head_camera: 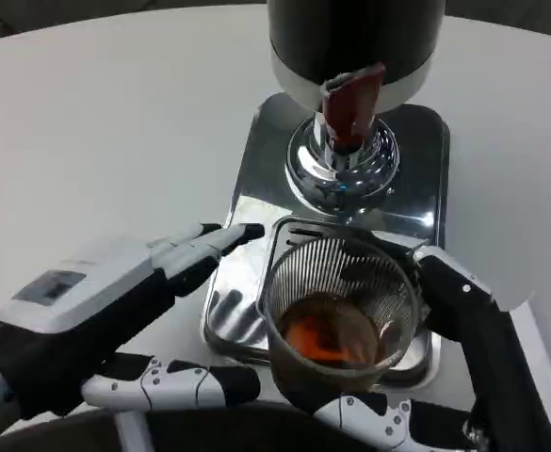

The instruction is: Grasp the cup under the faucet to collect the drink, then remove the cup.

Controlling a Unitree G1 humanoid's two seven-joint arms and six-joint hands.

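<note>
A clear ribbed cup (pixel 339 315) with some brown-orange drink in the bottom sits low in the head view, over the front part of a shiny metal drip tray (pixel 256 202). The tray lies on the white desk (pixel 96 122). At the back of the tray stands a black and white drink dispenser (pixel 355 38). Its chrome faucet (pixel 343 165) has a dark red lever (pixel 352 99) and sits just behind the cup, not right over it.

The right hand (pixel 416 348) holds the cup. One finger wraps up the cup's right side and the thumb lies in front of its bottom.

The left hand (pixel 129 311) is just beside the cup on its left. Its fingers are apart and it holds nothing. The upper fingers (pixel 209 243) stretch toward the tray's left edge, and one lower finger lies flat near the bottom of the cup. I cannot tell if that finger touches the cup.
</note>
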